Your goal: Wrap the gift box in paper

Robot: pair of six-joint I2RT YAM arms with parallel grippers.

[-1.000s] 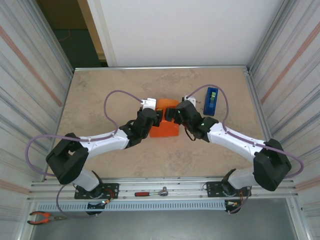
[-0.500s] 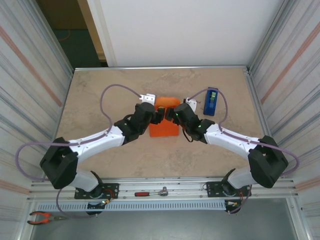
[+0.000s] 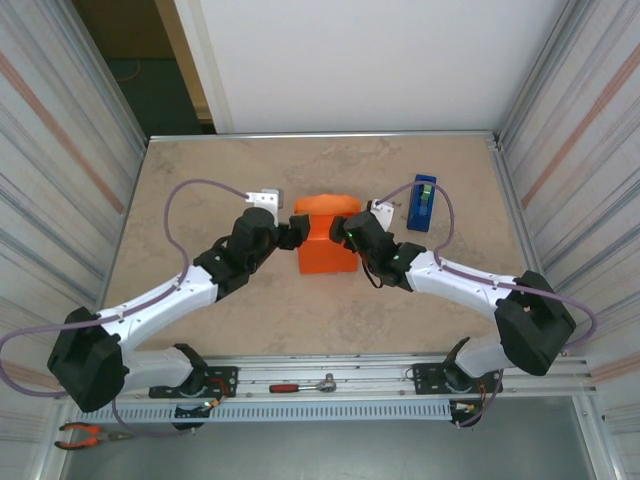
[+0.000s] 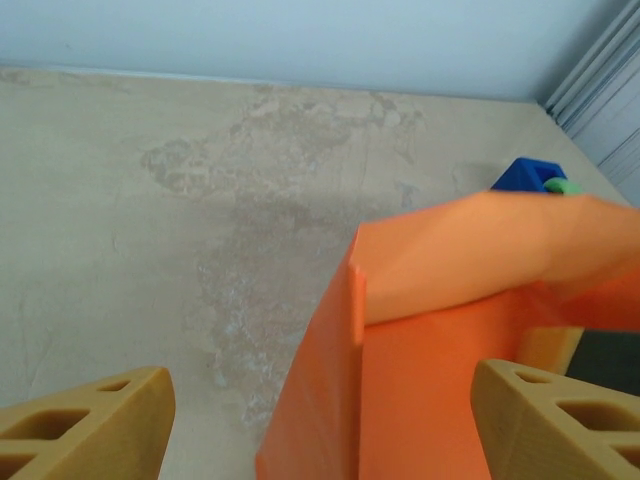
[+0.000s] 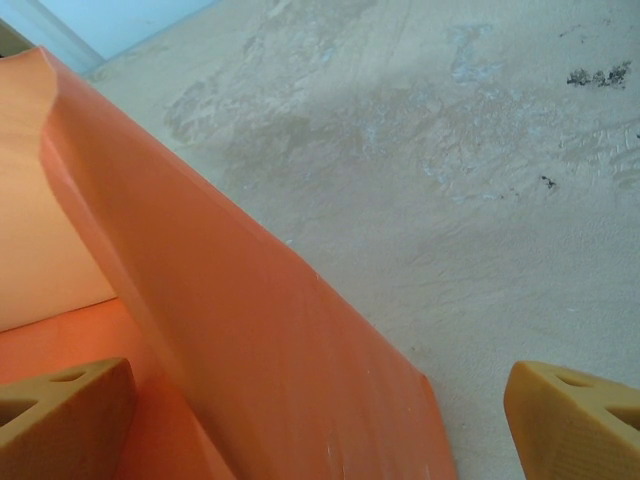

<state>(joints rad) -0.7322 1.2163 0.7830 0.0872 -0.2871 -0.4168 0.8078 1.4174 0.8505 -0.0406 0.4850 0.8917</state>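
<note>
Step in hand looks like the side folds: paper (image 3: 328, 255) sits in the middle of the table (image 3: 200, 180), draped into a boxy hump. The gift box is presumably under it, though no pink shows, so treat that as a guess. Left gripper (image 4: 320, 395) is at the hump's left face, jaws spread wide, with the paper's creased corner standing between the fingers (image 4: 90, 420) and nothing pinched. Right gripper (image 5: 318, 395) mirrors it on the right face, jaws also spread, one finger over the orange slope and the other over bare table, so no grip there either. In the left wrist view the upper flap bows loose instead of lying flat, so my read is the wrap isn't secured. Blue tape dispenser (image 3: 423, 203) stands just beyond the right gripper, apart from the paper. Next move calls for you to close on a loose edge, or press both faces inward together. Then pull the sheet taut against the box and pin it with one arm while the other goes for tape. Push evenly, or the box likely slides.
</note>
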